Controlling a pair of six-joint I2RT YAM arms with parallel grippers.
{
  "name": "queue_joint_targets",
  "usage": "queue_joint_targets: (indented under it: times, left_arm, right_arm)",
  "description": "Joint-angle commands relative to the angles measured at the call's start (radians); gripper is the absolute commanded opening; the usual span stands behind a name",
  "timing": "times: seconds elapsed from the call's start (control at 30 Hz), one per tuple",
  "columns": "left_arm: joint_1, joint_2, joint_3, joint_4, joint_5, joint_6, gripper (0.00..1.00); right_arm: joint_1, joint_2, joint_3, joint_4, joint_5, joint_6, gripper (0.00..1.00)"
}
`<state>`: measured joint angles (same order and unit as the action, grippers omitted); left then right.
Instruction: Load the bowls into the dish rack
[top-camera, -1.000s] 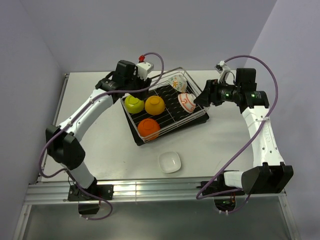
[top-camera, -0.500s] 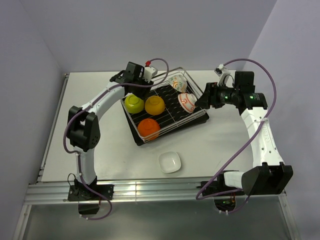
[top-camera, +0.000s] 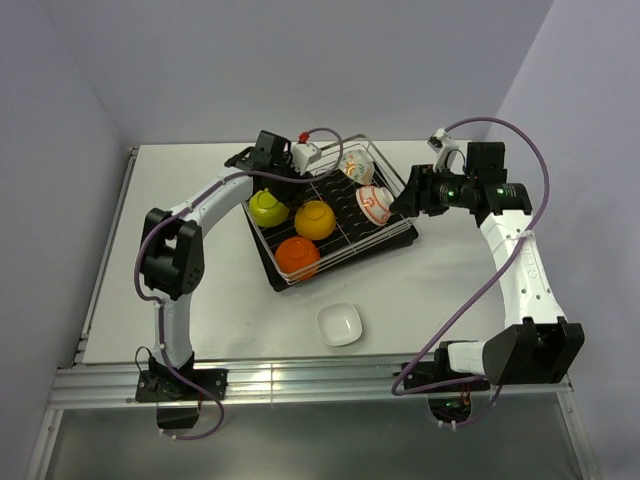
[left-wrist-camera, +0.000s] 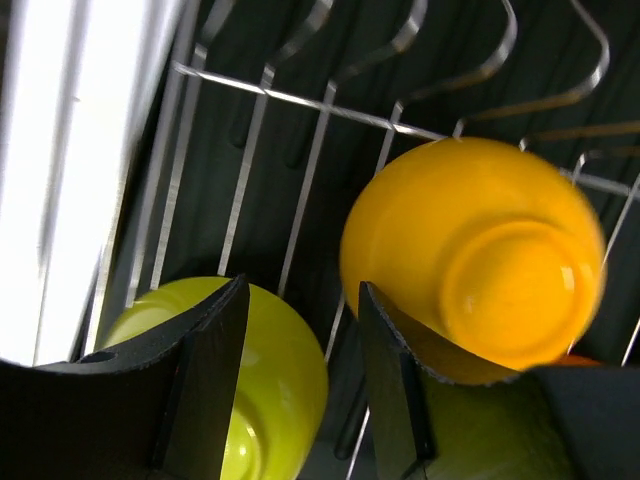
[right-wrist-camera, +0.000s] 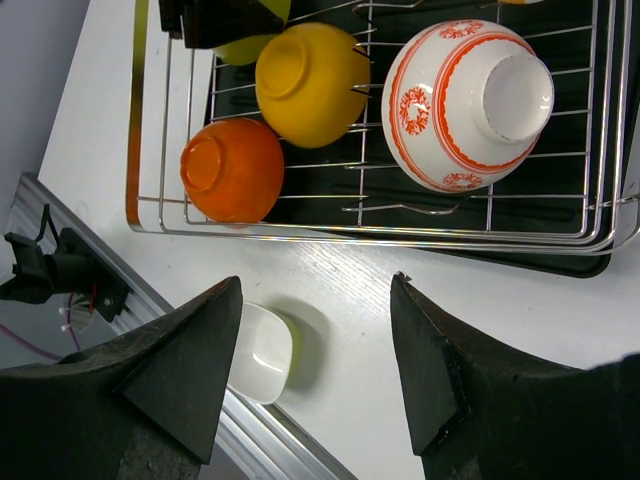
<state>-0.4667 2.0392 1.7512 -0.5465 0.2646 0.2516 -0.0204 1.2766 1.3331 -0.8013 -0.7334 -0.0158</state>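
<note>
Five bowls are in the dish rack (top-camera: 350, 256): lime green bowl (top-camera: 267, 208), yellow bowl (top-camera: 315, 219), orange bowl (top-camera: 297, 256), red-and-white bowl (top-camera: 373, 204), leaf-print bowl (top-camera: 355, 165). The white bowl (top-camera: 340, 323) lies on the surface (top-camera: 200, 300) near the front edge, well apart from the rack, so the load looks one short. Nothing held: left gripper (left-wrist-camera: 300, 300) spread above the lime and yellow bowls, right gripper (right-wrist-camera: 315, 290) spread beside the rack's right rim

Looked like a robotics lab test cell, not a real kitchen: a white tabletop (top-camera: 230, 310) was boxed in by plain lavender walls (top-camera: 60, 200), w/ an aluminium rail (top-camera: 300, 385) along the near edge. The left arm (top-camera: 200, 210) & right arm (top-camera: 525, 280) were mounted there, purple cables (top-camera: 490, 120) looping loose. The dish rack (top-camera: 350, 258) & bowls (top-camera: 297, 255) sat as household props on the bench.
</note>
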Motion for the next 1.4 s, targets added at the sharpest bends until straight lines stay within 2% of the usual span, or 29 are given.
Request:
queue_joint_targets:
  times: [0.0, 0.2, 0.43, 0.73, 0.93, 1.1, 1.37]
  left_arm:
    - [-0.012, -0.031, -0.015, -0.010, 0.074, 0.058, 0.53]
    - [-0.021, -0.034, -0.035, -0.047, 0.111, 0.092, 0.53]
    - [-0.026, -0.060, -0.059, -0.082, 0.196, 0.136, 0.70]
    - [-0.056, -0.082, -0.076, -0.075, 0.177, 0.137, 0.76]
    - [-0.044, -0.120, -0.056, 0.046, 0.047, 0.008, 0.66]
    - [-0.035, -0.060, 0.037, 0.029, -0.059, -0.037, 0.56]
    - [0.000, -0.024, 0.038, 0.013, -0.041, -0.045, 0.57]
  right_arm:
    - [-0.004, 0.012, 0.015, 0.025, 0.003, 0.008, 0.68]
    - [-0.004, 0.029, 0.041, 0.010, 0.002, 0.010, 0.68]
    - [-0.003, 0.047, 0.061, 0.007, -0.004, 0.014, 0.68]
    - [-0.001, 0.056, 0.072, 0.004, 0.000, 0.014, 0.68]
    - [-0.001, 0.052, 0.069, 0.010, 0.002, 0.014, 0.67]
    - [-0.003, 0.049, 0.067, 0.017, 0.002, 0.014, 0.66]
    - [-0.001, 0.044, 0.057, 0.011, 0.005, 0.014, 0.64]
